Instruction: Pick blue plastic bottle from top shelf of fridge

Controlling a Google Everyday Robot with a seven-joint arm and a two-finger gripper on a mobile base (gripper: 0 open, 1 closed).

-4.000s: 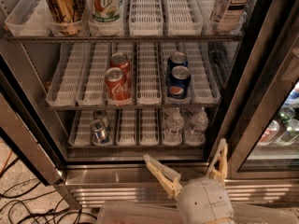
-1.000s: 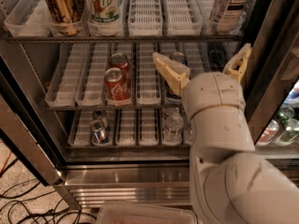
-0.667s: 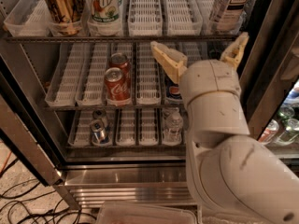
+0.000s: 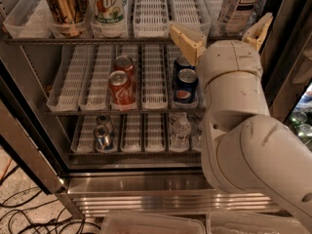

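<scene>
The blue plastic bottle stands at the right end of the top shelf, showing a white-and-dark "TEA" label; its cap is cut off by the top of the view. My gripper is raised to the shelf's front rail, just below and in front of the bottle. It is open, one tan finger left of the bottle and the other at its right, touching nothing. My white arm covers the right side of the fridge.
A gold can and a 7UP bottle stand at the shelf's left. Red cola cans and blue cans stand in the middle rack; water bottles sit below. Cables lie on the floor at left.
My arm has climbed from below the fridge's bottom edge up to the top shelf rail. The gripper stayed open and now sits under the tea bottle.
</scene>
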